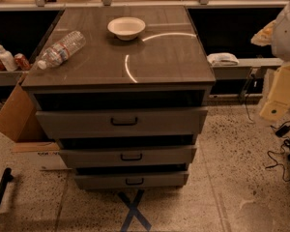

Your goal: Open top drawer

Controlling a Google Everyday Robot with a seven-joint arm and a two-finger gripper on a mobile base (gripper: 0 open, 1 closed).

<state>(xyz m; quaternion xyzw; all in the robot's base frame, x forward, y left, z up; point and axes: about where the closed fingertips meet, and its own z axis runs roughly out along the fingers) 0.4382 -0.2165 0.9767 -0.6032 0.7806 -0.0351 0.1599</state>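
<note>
Three grey drawers [96, 157] sat stacked in a cabinet [116, 76]. The top drawer [77, 123], the widest and tallest, lay just under the dark glossy top, and its flat front looked pushed in, so we judged it not yet opened. Its handle [124, 122], a small black bar, sat at the middle of the front with its long axis running left to right. The gripper [275, 108] hung at the right edge of the scene, off the cabinet's right side and well apart from it. It was open, and we saw nothing held by it. From there the handle lay to the left and slightly lower, so we judged the arm would have to swing left to the front, meet the bar across its length and pull toward the near side. The fronts looked smooth, matte and hard, and the bar was thin. On the top a clear plastic bottle [62, 49] lay on its side at the left, and a shallow white bowl [126, 27] stood toward the far edge; both seemed light enough to shift if the cabinet jerked.
</note>
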